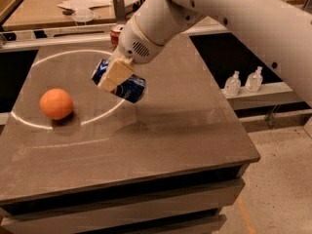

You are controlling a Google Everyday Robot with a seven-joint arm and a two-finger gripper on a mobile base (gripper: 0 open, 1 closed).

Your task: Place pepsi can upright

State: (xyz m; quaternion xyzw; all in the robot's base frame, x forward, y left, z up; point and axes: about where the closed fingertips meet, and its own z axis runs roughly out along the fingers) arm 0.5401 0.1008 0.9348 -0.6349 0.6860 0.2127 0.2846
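Gripper (117, 77) over the middle of the desk (170, 130), a little toward the far-left corner, clamped across the body of the pepsi can (130, 87); one cream finger pad (115, 75) lies flat over the can's side. Can held clear of the surface, its shadow on the desk just below and toward the near edge. Can axis tilted, one end up toward the far-left corner, the other down toward the near-right; neither flat nor upright. Which end is the silver top: cannot tell. Orange (56, 103) rests near the left edge, well apart from the can. A red can (116, 33) stands at the far edge, partly hidden behind the arm (234, 13). Two clear bottles (233, 83) on a low ledge beyond the right edge, off the desk. Step in hand, by my reading: carry and reorient, grasp made, placement not yet done. Next move calls for turning the wrist until the can's axis is vertical, lowering until its base meets bare desk, then parting the fingers only once it sits flat. Risk: release while tilted and it tips and rolls
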